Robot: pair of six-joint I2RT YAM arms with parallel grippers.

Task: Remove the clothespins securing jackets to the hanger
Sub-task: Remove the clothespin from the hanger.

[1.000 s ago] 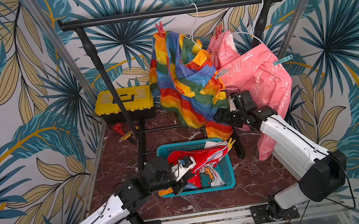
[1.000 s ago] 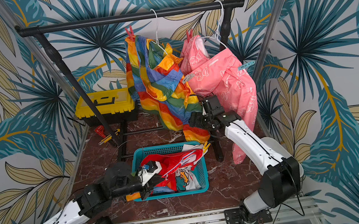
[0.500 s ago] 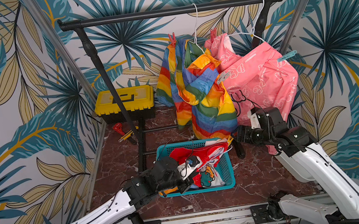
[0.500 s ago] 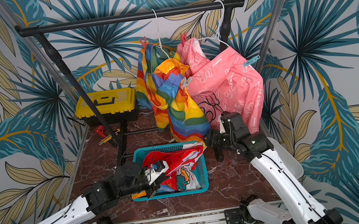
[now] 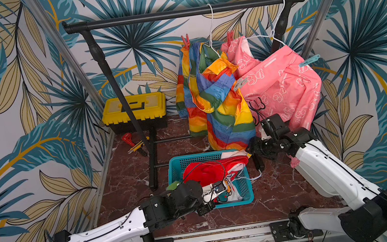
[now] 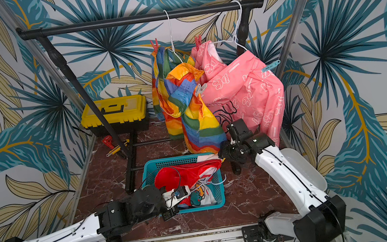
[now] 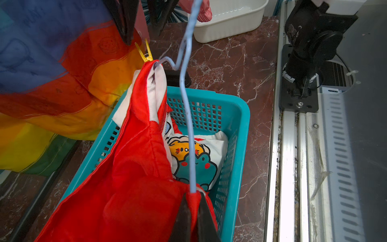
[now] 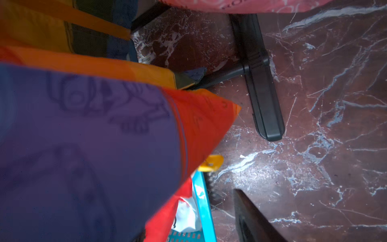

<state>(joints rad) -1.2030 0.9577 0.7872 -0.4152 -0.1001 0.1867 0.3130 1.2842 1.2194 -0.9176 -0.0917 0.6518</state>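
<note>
My left gripper [image 7: 193, 199] is shut on the red jacket [image 7: 129, 188] and the end of its pale wire hanger [image 7: 186, 100], over the teal basket. A yellow clothespin [image 7: 144, 53] clips the jacket's far end to that hanger. My right gripper [image 7: 144, 31] stands open just beyond the pin, its fingers apart on either side of the pin's handles. The rainbow jacket [image 5: 215, 103] hides one right finger in the right wrist view; the other finger [image 8: 251, 215] shows. The rainbow jacket and the pink jacket [image 5: 282, 86] hang from the rail, with two red-pink clothespins [image 5: 185, 41] [image 5: 230, 36], a grey one [image 5: 240, 83] and a light blue one [image 5: 309, 61].
The teal basket [image 5: 176, 167] sits mid-floor with printed clothes inside. A yellow toolbox [image 5: 134, 106] and small hand tools [image 5: 126, 137] lie behind the rack's left post. The rack's black foot [image 8: 261, 94] lies right of the basket. A white tub [image 7: 230, 23] stands at the right.
My right arm came down from the hanging jackets to the basket's far right corner, its jaws narrowing. The two hanging jackets swung to the right. My left arm still holds the red jacket.
</note>
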